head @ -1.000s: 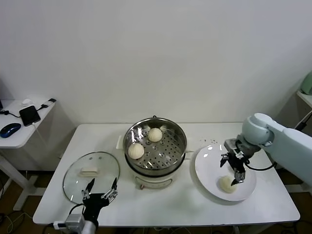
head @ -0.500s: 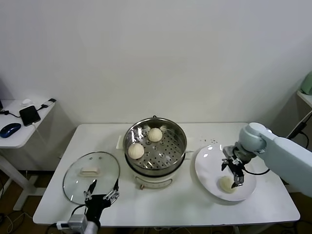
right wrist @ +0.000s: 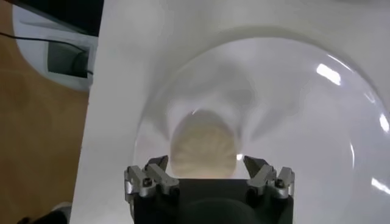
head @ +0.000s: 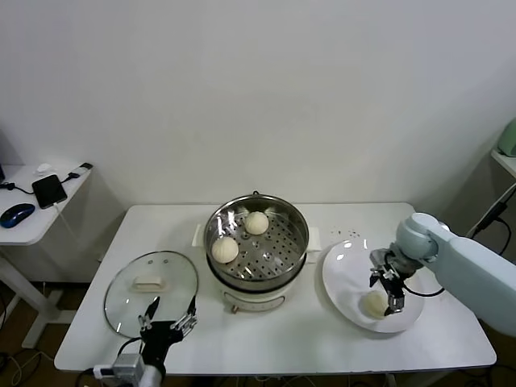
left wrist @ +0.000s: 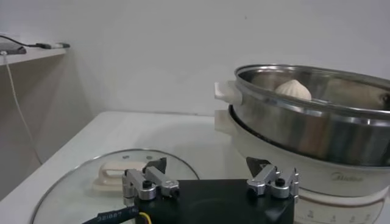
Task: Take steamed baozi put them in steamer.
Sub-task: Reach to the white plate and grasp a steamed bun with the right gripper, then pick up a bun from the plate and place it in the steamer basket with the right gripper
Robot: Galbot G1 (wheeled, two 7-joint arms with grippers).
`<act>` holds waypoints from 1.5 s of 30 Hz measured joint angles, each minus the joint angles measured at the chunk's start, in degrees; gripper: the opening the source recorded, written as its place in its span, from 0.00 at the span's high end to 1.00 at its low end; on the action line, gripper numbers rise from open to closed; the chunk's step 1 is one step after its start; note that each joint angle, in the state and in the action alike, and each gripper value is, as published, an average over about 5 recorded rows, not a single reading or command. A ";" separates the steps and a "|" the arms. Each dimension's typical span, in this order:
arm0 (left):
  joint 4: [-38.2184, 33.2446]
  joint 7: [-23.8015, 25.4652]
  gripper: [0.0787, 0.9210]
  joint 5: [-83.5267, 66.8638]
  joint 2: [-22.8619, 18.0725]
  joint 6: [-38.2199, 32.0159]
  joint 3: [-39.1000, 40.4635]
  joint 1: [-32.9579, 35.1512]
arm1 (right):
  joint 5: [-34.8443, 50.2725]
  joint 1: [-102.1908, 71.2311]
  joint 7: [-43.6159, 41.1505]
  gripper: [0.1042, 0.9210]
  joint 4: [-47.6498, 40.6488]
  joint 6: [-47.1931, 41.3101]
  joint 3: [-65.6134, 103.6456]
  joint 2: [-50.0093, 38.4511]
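On the white plate (head: 348,278), the right end effector (head: 385,292) has lowered, spread around the baozi (head: 374,303).

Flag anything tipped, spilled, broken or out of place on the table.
Nothing stands out. Two steamed baozi sit upright in the steamer; a third lies on the white plate between the open jaws of the right gripper. The glass lid lies flat beside the steamer, the left gripper parked by it.
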 measured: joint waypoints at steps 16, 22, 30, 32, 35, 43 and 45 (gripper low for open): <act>0.04 -0.02 0.12 0.04 0.00 -0.02 0.06 0.11 | -0.57 -1.57 0.97 0.17 -1.01 -1.02 0.84 0.54; 0.16 -0.01 0.12 0.13 -0.12 -0.02 0.27 0.02 | -0.34 -1.63 1.22 0.37 -1.20 -1.18 1.21 0.50; 0.36 -0.06 0.12 0.31 -0.33 -0.02 0.84 -0.29 | 0.99 -0.57 1.23 0.48 -0.73 -1.80 1.57 -0.24; 0.36 -0.14 0.12 0.36 -0.40 -0.02 0.96 -0.43 | 1.73 0.54 1.10 0.48 -0.46 -2.05 1.18 -0.65; 0.28 -0.24 0.12 0.36 -0.48 -0.02 1.03 -0.67 | 3.46 3.39 0.79 0.48 -0.20 -2.41 -0.01 -1.22; -0.10 -0.46 0.12 0.60 -0.52 -0.04 1.14 -1.12 | 11.61 17.98 -0.87 0.48 -1.86 -2.91 -7.14 0.14; -0.30 -0.51 0.12 0.73 -0.52 -0.07 1.10 -1.10 | 13.92 22.53 -1.36 0.48 -2.77 -2.98 -9.65 1.49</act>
